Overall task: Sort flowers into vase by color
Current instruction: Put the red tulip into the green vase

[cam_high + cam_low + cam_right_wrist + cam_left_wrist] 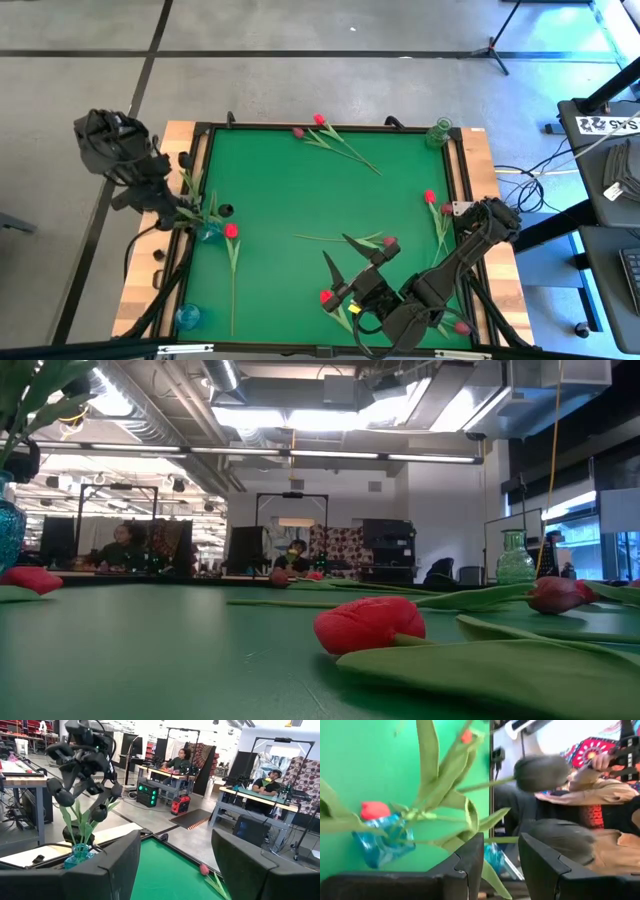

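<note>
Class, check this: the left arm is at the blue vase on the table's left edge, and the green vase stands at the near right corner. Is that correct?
Not quite. The green vase stands at the far right corner, as the high view shows. The rest holds: the left end effector is at the blue vase on the left edge of the table.

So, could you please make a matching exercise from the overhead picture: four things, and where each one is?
Things:
1. green vase
2. blue vase holding stems
3. second blue vase
4. right gripper

Places, as in the high view:
A. bottom-left corner of the table
B. over the lower middle of the green mat
C. top-right corner of the mat
D. left edge, beside the left gripper

Pairs: 1-C, 2-D, 3-A, 4-B
</note>
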### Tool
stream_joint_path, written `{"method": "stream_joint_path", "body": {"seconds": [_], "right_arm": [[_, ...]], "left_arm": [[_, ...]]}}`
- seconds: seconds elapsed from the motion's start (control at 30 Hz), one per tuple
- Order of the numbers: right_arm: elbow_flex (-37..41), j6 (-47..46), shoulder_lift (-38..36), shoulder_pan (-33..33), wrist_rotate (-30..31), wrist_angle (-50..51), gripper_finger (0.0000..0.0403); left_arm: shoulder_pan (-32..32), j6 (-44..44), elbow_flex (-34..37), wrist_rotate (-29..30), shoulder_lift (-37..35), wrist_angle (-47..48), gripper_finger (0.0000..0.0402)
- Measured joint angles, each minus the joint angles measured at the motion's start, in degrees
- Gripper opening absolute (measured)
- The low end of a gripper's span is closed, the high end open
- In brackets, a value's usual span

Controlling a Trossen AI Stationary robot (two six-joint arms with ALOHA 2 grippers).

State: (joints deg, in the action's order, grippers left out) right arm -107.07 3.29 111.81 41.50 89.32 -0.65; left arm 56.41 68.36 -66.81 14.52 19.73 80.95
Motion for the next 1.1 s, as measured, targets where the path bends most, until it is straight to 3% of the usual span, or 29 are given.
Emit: {"method": "stream_joint_path", "body": {"seconds": [0.13, 0.27, 0.37, 0.57, 0.7, 0.83, 0.93, 1.1], "right_arm": [[0.0, 0.0, 0.0, 0.0, 0.0, 0.9, 0.0245], [0.0, 0.2, 0.0, 0.0, 0.0, 0.9, 0.0245], [0.0, 0.8, 0.0, 0.0, 0.0, 0.9, 0.0245], [0.0, 1.5, 0.0, -1.1, -1.5, 0.8, 0.0245], [0.0, 1.2, 0.0, -3.3, -7.6, 1.0, 0.0245], [0.0, 0.4, 0.0, -6.3, -11.2, 3.1, 0.0245], [0.0, -4.8, -0.3, -9.6, -16.5, 9.1, 0.0245], [0.0, -22.2, -0.9, -18.1, -35.4, 25.6, 0.0245]], "left_arm": [[0.0, -3.4, -2.0, 6.5, 0.0, 0.5, 0.0118], [0.0, -5.3, -2.9, 7.8, 0.0, 0.5, 0.0118], [0.0, -7.8, -3.5, 12.1, 0.0, -0.3, 0.0118], [0.0, -25.3, -2.4, 24.1, 0.1, -14.2, 0.0118], [0.0, -41.8, -0.7, 28.1, 3.1, -27.1, 0.0118], [0.0, -52.1, -0.7, 32.7, 8.2, -34.5, 0.0118], [0.0, -53.7, -0.7, 34.4, 10.8, -36.1, 0.0118], [0.0, -51.6, -0.7, 37.9, 13.8, -35.6, 0.0118]]}}
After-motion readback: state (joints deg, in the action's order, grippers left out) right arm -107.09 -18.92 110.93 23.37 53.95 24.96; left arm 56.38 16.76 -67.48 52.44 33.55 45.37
